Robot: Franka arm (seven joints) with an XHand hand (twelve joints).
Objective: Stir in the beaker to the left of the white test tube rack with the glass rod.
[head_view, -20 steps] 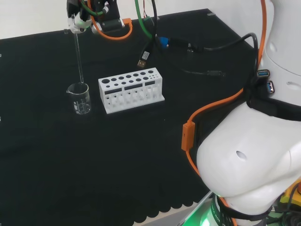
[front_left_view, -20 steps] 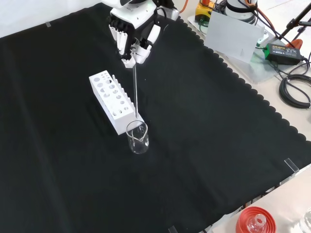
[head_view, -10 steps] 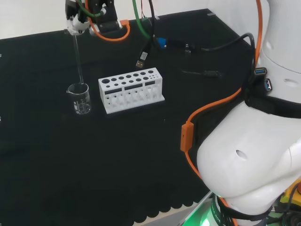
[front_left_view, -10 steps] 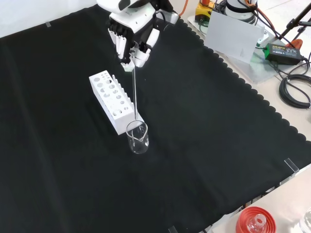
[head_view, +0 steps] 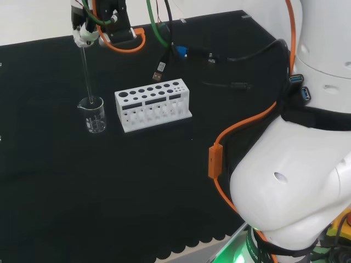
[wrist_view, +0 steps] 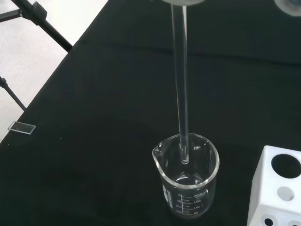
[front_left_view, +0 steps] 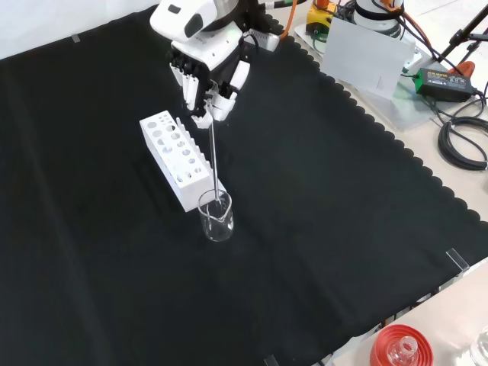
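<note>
One hand: the hand [front_left_view: 204, 65] hangs over the counter [front_left_view: 328, 198], above and behind the rack in the front view; in the head view it is at the top left [head_view: 88, 34].
Fingers: the fingers [front_left_view: 187, 76] point down and are curled around the top end of the glass rod, so they hold it.
Glass rod: the glass rod [front_left_view: 216, 156] hangs almost upright from the hand, a little tilted; its lower end is inside the beaker. In the wrist view the rod [wrist_view: 181, 84] ends below the rim and above the bottom of the beaker.
Beaker: the beaker [front_left_view: 216, 216] is clear glass with a spout and stands upright on the black cloth. In the head view it [head_view: 92, 114] is just left of the rack; in the front view it is in front of the near end of the rack. I cannot tell if there is liquid inside.
Rack: the white test tube rack [head_view: 152, 104] stands on the cloth beside the beaker, close to it; one corner [wrist_view: 278, 188] is seen in the wrist view.
Cables: an orange cable [head_view: 247, 129] runs along the white arm link [head_view: 290, 197] in the head view.
</note>
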